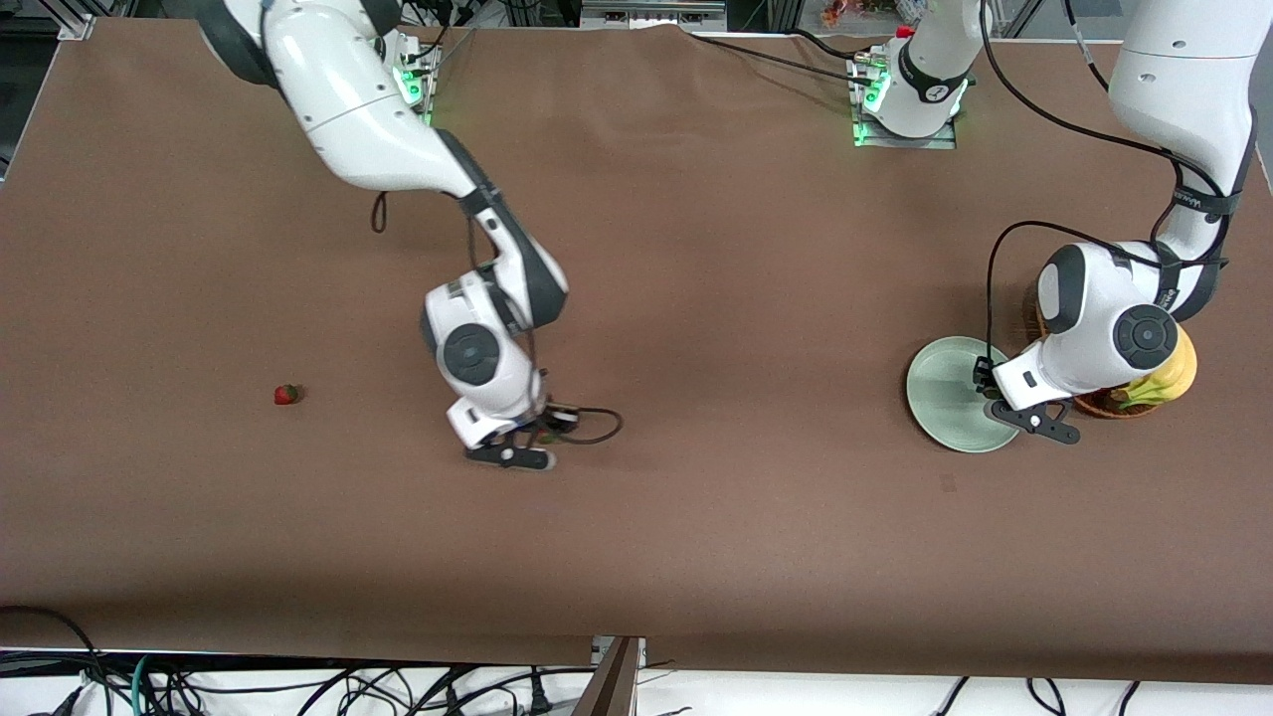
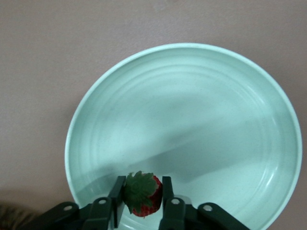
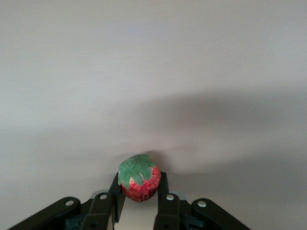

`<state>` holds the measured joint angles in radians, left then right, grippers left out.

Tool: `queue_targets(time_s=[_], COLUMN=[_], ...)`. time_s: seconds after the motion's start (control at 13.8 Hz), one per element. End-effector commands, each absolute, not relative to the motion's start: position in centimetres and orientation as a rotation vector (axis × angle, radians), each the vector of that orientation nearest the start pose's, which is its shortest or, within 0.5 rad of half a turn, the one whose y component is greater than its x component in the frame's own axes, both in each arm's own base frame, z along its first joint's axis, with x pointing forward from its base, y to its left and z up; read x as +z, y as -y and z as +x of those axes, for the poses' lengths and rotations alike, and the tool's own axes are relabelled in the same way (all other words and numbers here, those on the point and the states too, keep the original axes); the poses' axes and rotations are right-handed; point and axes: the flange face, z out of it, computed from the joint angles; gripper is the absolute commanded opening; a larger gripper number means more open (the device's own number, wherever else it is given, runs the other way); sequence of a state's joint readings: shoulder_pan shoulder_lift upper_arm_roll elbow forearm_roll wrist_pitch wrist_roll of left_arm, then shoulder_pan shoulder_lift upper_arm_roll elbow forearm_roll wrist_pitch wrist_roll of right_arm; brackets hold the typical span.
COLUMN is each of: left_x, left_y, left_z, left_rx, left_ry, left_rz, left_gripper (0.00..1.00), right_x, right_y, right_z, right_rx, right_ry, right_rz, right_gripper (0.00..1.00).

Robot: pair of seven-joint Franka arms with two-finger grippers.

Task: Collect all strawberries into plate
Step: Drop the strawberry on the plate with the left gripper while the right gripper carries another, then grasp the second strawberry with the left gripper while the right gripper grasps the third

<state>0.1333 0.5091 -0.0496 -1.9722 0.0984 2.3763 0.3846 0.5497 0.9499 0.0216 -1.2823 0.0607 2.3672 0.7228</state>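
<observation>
So the left gripper (image 2: 140, 201) hangs over the plate (image 2: 201, 96) with its fingers clamped on a strawberry (image 2: 142, 193), right above the plate's inside.

The right gripper (image 3: 139, 201) is down low over the bare table (image 1: 696, 298) mid-way along, pinching another berry (image 3: 139, 182).

A third one (image 1: 287, 395) sits alone on the table, toward the right arm's end.

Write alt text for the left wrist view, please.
The left hand holds a red strawberry with a green leafy top between its two fingers, over the inside of an otherwise empty pale mint-green plate on the brown table.
</observation>
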Motion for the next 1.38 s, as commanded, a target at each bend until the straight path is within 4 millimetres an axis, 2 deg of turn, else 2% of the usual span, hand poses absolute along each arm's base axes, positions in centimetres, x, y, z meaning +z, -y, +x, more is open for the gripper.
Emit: queue_targets(time_s=[0.0,0.22,0.29,0.51,0.58,0.65,0.72,0.8,0.94,1.01,1.16,1.3], left_x=[20.5,21.3,21.9,24.5,25.7,26.7,28.0,29.0,30.0,30.0,29.8,29.5], left_y=[-4.4,-4.3,-4.3,-2.3,-1.4,-0.7,0.4,1.7,5.3,6.7,8.8,10.7], left_z=[60.4,60.7,60.8,61.3,61.7,62.1,62.6,62.9,62.8,62.6,62.3,62.0], left_rx=[0.163,0.151,0.154,0.168,0.191,0.234,0.262,0.289,0.329,0.334,0.345,0.355], left_ry=[-0.622,-0.625,-0.623,-0.643,-0.661,-0.672,-0.688,-0.668,-0.543,-0.465,-0.388,-0.344], left_rz=[-3.058,-3.056,-3.054,-3.059,-3.060,-3.065,-3.067,-3.075,-3.103,-3.115,-3.128,-3.139], left_gripper=[1.00,1.00,1.00,1.00,1.00,1.00,1.00,1.00,1.00,1.00,1.00,1.00], right_x=[18.9,19.3,19.2,18.9,18.7,18.5,18.6,18.9,21.8,22.4,27.8,28.0], right_y=[-48.0,-54.4,-55.9,-60.2,-61.3,-61.9,-62.6,-63.2,-62.2,-60.3,-55.8,-50.6], right_z=[62.3,58.0,56.9,53.9,52.8,52.0,51.3,50.7,52.3,54.2,58.9,62.2], right_rx=[-0.195,-0.206,-0.215,-0.212,-0.202,-0.199,-0.207,-0.214,-0.222,-0.211,-0.256,-0.192], right_ry=[-0.423,-0.480,-0.489,-0.552,-0.558,-0.556,-0.540,-0.521,-0.526,-0.546,-0.470,-0.325], right_rz=[-2.878,-2.750,-2.710,-2.583,-2.572,-2.564,-2.554,-2.550,-2.573,-2.628,-2.668,-2.812], right_gripper=[0.13,0.14,0.14,0.17,0.26,0.50,0.99,1.00,1.00,1.00,1.00,1.00])
